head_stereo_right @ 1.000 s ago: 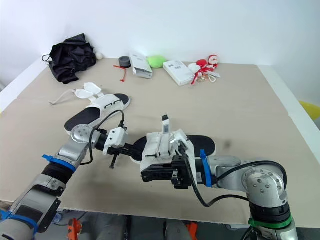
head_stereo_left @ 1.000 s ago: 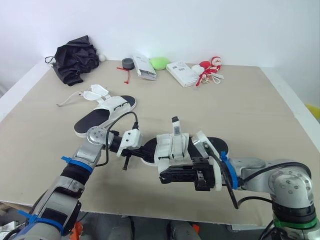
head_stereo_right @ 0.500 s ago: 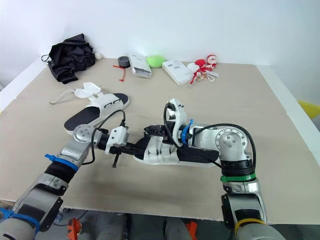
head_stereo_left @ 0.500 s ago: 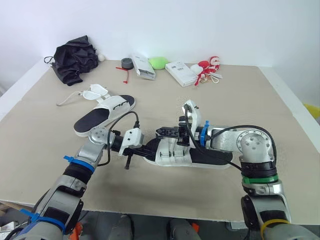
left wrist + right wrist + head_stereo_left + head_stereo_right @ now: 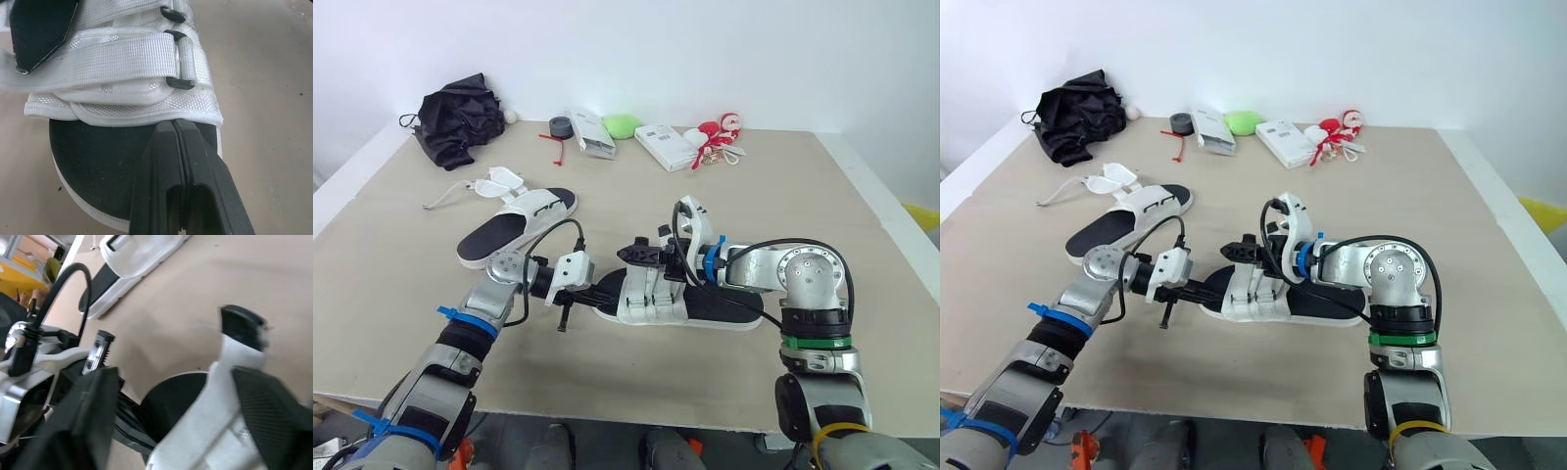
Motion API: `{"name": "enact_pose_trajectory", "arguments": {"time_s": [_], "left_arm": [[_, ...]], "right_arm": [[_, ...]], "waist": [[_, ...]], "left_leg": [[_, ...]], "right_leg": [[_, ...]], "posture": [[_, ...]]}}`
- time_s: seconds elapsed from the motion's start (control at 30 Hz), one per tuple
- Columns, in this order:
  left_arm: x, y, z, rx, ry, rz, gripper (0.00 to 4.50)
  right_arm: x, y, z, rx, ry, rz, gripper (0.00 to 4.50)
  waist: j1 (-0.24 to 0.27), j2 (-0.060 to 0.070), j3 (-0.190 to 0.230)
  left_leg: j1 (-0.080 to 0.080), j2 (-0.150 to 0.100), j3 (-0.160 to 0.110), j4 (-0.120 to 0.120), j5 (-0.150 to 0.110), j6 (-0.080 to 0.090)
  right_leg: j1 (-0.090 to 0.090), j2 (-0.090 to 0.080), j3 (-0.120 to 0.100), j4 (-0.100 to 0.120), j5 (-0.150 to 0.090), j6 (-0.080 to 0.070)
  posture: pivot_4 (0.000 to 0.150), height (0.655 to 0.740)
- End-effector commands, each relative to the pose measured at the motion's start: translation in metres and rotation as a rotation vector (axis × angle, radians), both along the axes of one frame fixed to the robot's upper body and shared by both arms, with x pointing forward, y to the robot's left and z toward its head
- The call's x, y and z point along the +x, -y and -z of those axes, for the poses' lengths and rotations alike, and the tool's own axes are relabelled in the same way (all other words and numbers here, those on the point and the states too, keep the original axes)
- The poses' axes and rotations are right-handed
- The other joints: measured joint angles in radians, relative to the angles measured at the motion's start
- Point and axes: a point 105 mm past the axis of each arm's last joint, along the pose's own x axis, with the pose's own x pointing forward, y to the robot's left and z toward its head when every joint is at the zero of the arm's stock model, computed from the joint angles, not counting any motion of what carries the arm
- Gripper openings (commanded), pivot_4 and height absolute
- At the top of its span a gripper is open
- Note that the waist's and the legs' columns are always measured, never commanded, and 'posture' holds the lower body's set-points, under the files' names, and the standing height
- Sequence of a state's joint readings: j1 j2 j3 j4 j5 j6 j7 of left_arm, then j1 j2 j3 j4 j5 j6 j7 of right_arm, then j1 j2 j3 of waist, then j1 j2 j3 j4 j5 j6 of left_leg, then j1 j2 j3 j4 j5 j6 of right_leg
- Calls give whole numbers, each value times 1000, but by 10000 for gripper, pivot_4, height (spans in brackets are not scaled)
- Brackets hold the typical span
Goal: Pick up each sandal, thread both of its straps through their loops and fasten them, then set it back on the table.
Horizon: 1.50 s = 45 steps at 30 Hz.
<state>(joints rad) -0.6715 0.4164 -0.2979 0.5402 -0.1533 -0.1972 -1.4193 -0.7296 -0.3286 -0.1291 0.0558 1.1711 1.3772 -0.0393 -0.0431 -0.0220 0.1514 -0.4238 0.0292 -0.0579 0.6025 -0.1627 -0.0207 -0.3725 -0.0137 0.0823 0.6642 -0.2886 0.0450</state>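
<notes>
Near sandal (image 5: 122, 105): white woven-cloth straps (image 5: 112, 58), glossy black plastic loops (image 5: 177, 83), matt black finely textured footbed (image 5: 93, 161). Counter (image 5: 259, 73): matt, smooth, faintly speckled surface.

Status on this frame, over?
Left tool shut, at sole of near sandal. Right tool open around its strap. Other sandal lies apart.

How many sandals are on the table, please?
2. The near sandal lies at the front centre of the table; the far sandal lies farther back on the robot's left, beside a white mask. None appears hidden.
</notes>
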Motion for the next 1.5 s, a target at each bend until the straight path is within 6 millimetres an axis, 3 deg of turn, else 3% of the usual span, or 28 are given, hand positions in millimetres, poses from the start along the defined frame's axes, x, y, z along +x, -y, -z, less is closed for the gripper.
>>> {"name": "enact_pose_trajectory", "arguments": {"time_s": [0.03, 0.17, 0.37, 0.5, 0.6, 0.7, 0.83, 0.93, 1.03, 1.13, 1.2, 1.33, 1.5], "left_arm": [[-13, -9, 38, 136, -108, 11, 0], [-14, -8, 38, 131, -110, 10, 0], [-14, -6, 37, 125, -110, 10, 0], [-14, -5, 37, 121, -110, 7, 0], [-14, -5, 37, 116, -108, 4, 0], [-13, -4, 32, 103, -101, 1, 0], [-11, -4, 30, 98, -97, 0, 0], [-10, -4, 29, 99, -96, 1, 0], [-10, -2, 31, 100, -99, 6, 0], [-10, -1, 31, 100, -100, 8, 0], [-10, -2, 31, 101, -100, 6, 0], [-10, -4, 33, 104, -100, -1, 0], [-11, -7, 35, 109, -103, -5, 0]], "right_arm": [[16, 30, 19, -130, -55, 150, 38208], [39, 40, -1, -215, 59, 221, 38208], [58, 47, -45, -153, 180, 255, 38208], [52, 51, -79, -20, 275, 202, 38208], [30, 65, -98, 33, 384, 116, 38208], [5, 82, -92, -11, 426, 44, 38208], [-25, 84, -83, 3, 393, -80, 38208], [-47, 72, -77, 58, 342, -190, 38208], [-71, 41, -69, 119, 300, -354, 38208], [-80, 29, -68, 155, 287, -407, 38208], [-85, 18, -56, 124, 245, -442, 38208], [-73, 22, -34, 14, 191, -368, 38208], [-17, 63, -49, -29, 220, -86, 38208]], "waist": [[0, 0, 0], [1, 0, 0], [0, 6, 3], [7, 6, 3], [10, 6, 3], [13, 6, 4], [10, 7, 4], [8, 8, 4], [5, 8, 4], [7, 8, 5], [8, 7, 5], [8, 7, 5], [7, 7, 6]], "left_leg": [[0, 0, 0, 0, 0, 0], [0, 0, 0, 0, 0, 0], [-2, -2, 2, -4, 0, 0], [-3, -2, 1, -4, 0, 0], [-4, -3, 1, -3, 0, 0], [-5, -3, 0, -3, -1, 0], [-4, -3, 0, -3, -1, 0], [-3, -2, 0, -3, -1, 0], [-3, -2, 0, -1, -1, 0], [-3, -3, 0, -1, -1, 0], [-4, -3, 0, -1, -1, 0], [-4, -3, 0, -1, -1, 0], [-3, -3, 1, 0, -1, 0]], "right_leg": [[0, 0, 0, 0, 0, -1], [0, 0, 0, 0, 0, -1], [-3, -1, 1, 0, -2, 2], [-4, -1, 0, 0, -3, 2], [-3, -2, 0, 0, -3, 3], [-4, -3, -1, -1, -4, 4], [-4, -2, 0, 0, -4, 3], [-3, -2, 0, 0, -3, 2], [-3, -2, 0, 0, -3, 2], [-2, -2, 0, 0, -3, 2], [-2, -3, -1, 0, -3, 3], [-2, -3, -1, 0, -3, 3], [-3, -3, 0, 0, -2, 2]], "posture": [[1500, 7380], [1500, 7380], [1500, 7380], [1500, 7380], [1500, 7380], [1500, 7380], [1500, 7380], [1500, 7380], [1500, 7380], [1500, 7380], [1500, 7380], [1500, 7380], [1500, 7380]]}}
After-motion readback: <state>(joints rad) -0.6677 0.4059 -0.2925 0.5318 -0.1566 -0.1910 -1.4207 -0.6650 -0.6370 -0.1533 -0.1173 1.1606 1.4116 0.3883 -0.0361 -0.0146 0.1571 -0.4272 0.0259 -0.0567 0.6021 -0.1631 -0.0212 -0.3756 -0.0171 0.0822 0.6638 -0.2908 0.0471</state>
